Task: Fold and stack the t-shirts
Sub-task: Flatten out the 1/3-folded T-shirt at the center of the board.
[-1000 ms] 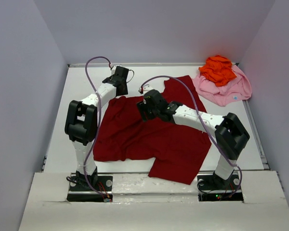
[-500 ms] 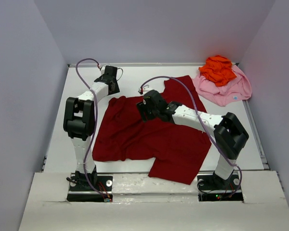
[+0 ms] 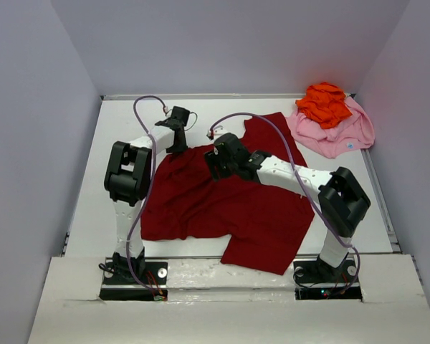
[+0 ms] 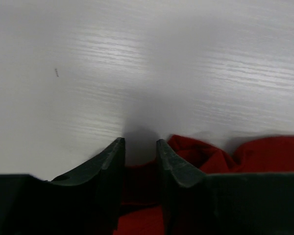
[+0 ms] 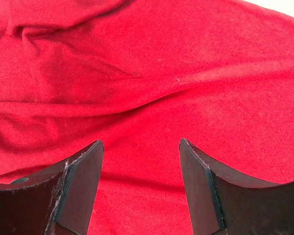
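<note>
The dark red t-shirt [image 3: 222,208] lies spread and wrinkled across the middle of the white table. My left gripper [image 3: 178,140] is down at its far left corner. In the left wrist view a bunched edge of the red cloth [image 4: 206,156] lies between the fingers of this gripper [image 4: 139,144], which stand a little apart. My right gripper [image 3: 213,163] hovers over the shirt's upper middle. It is open [image 5: 140,144], with flat red cloth [image 5: 152,73] beneath it and nothing held. The orange t-shirt [image 3: 324,102] sits crumpled on the pink t-shirt [image 3: 340,132] at the far right corner.
Grey walls enclose the table [image 3: 93,193] on three sides, with a low rim along its edges. Purple cables [image 3: 272,132] loop above both arms. The arm bases [image 3: 132,276] stand at the near edge.
My left gripper swung out to the left, then came back right and down onto the red shirt's far left corner. The right arm and the shirts have not moved.
</note>
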